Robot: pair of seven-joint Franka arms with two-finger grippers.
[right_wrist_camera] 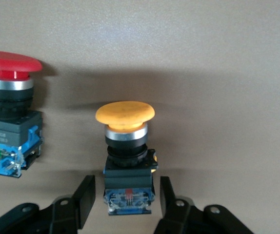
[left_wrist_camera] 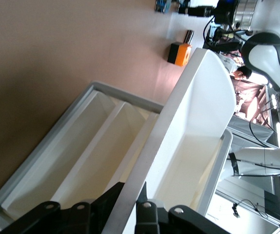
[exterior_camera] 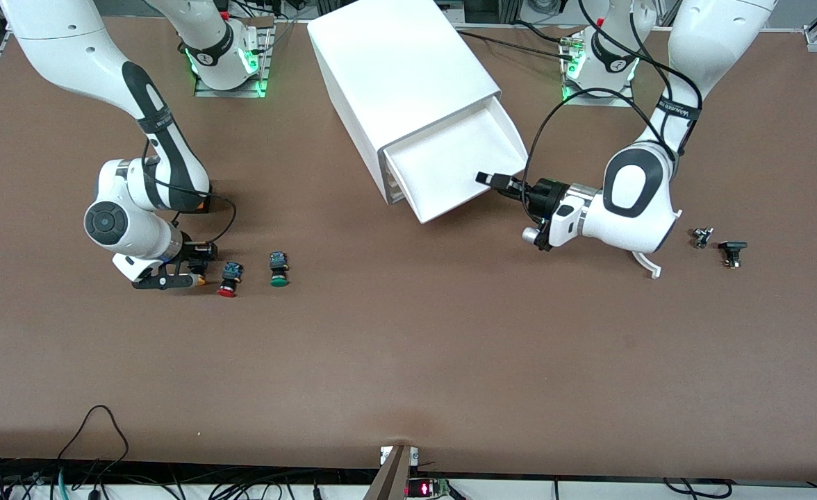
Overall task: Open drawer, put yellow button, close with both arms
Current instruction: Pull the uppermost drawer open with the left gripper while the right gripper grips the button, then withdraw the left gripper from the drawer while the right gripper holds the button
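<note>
Green button point(exterior_camera: 278, 269), right tool point(exterior_camera: 196, 268) around yellow button point(right_wrist_camera: 125, 146), left tool point(exterior_camera: 486, 179) pinching drawer point(exterior_camera: 450, 163)

The right gripper point(exterior_camera: 190, 272) hides most of the yellow button point(exterior_camera: 201, 280) from the front; two dark parts point(exterior_camera: 718, 244) near the table's edge are too small to identify.

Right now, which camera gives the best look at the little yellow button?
The right wrist view: the yellow button fills the middle, cap and blue-black body plain, between the right gripper fingers. The front view shows only a speck of yellow-orange under that gripper. The left wrist view shows mostly the open drawer.
</note>
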